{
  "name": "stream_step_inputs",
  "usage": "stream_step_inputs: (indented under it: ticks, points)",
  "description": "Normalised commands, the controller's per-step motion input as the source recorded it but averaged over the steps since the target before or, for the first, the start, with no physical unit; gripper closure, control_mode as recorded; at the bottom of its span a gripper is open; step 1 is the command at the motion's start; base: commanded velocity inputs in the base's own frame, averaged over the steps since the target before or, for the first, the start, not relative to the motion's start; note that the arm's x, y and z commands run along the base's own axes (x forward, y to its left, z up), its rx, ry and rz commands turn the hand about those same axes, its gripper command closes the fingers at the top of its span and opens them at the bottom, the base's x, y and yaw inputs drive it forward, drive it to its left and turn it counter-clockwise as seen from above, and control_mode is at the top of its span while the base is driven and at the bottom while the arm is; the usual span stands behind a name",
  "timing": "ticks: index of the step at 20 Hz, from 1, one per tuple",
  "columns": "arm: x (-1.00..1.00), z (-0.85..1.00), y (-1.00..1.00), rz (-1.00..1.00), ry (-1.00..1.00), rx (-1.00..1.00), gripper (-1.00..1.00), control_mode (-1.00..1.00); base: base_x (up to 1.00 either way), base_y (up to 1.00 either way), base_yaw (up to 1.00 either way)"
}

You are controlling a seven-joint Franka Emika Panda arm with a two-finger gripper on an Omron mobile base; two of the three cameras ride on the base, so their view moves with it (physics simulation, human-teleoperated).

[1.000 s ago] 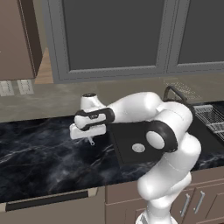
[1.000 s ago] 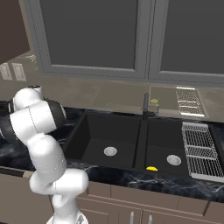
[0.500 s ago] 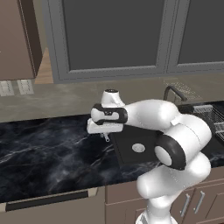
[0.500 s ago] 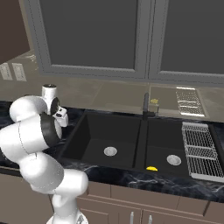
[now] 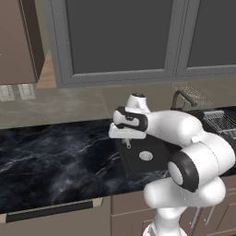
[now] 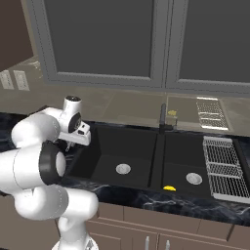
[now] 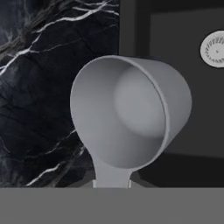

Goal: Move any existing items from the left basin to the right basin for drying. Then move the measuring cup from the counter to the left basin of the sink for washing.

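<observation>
My grip: my gripper [image 5: 127, 143] is clenching the short handle of the measuring cup [image 7: 127, 111]; in the hand view the handle is running down between my fingertips while the pale grey bowl is opening toward the camera.

Cup position: I am carrying it in the air, over the seam where the counter [image 5: 50, 156] meets the near-left corner of the left basin [image 6: 128, 152]. From the hand view, the marble is lying under one side of the cup and the black basin floor under the other.

Key relation: the basin's drain [image 7: 214, 49] is lying off to the basin side of the cup, well apart from it, so I judge the coming move is a short carry further over the basin before lowering.

Long axis: the handle-to-bowl line is running away from my palm, bowl leading.

Yellow item: the small yellow lump [image 6: 169, 188] is lying in the right basin [image 6: 191, 163], near its front wall, beside that basin's drain, so the first half of the task looks done.
</observation>
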Motion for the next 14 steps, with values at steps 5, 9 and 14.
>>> stream_step_inputs:
  ticks: [5,9,14]
  points:
    - [0.0,0.0,-0.61,-0.05,0.0,0.0,1.0,-1.0,0.0,0.0,0.0]
    - [0.0,0.0,-0.58,-0.05,0.0,0.0,1.0,-1.0,0.0,0.0,0.0]
    - [0.0,-0.05,-0.52,-0.05,0.0,0.0,1.0,-1.0,0.0,0.0,0.0]
